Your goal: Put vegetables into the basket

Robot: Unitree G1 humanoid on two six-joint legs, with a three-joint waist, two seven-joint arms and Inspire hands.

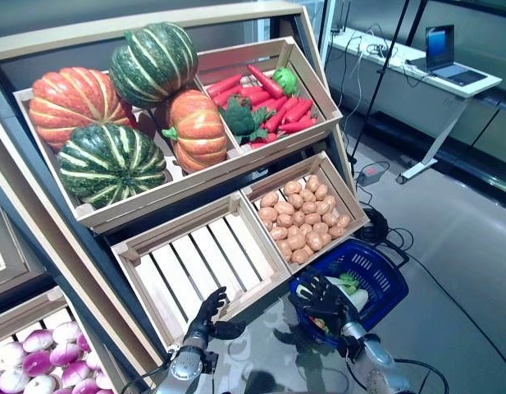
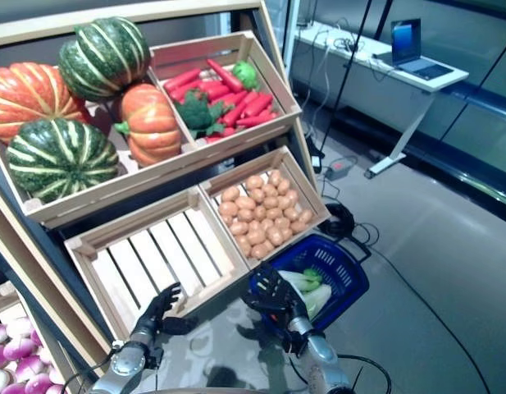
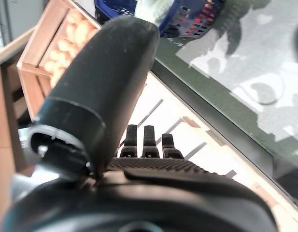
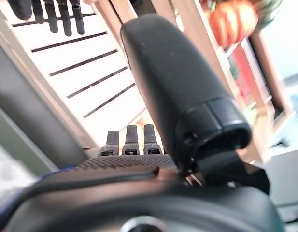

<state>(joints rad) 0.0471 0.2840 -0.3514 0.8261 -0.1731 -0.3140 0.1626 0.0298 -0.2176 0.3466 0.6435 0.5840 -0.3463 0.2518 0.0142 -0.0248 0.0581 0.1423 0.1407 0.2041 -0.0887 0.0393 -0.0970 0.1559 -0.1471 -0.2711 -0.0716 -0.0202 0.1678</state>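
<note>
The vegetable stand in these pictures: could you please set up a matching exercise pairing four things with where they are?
Things:
1. pumpkins
2. carrots
3. potatoes
4. basket

Places:
A. floor, right of the stand
B. upper left crate
C. lower right crate
D. upper right crate

Pairs: 1-B, 2-D, 3-C, 4-A
</note>
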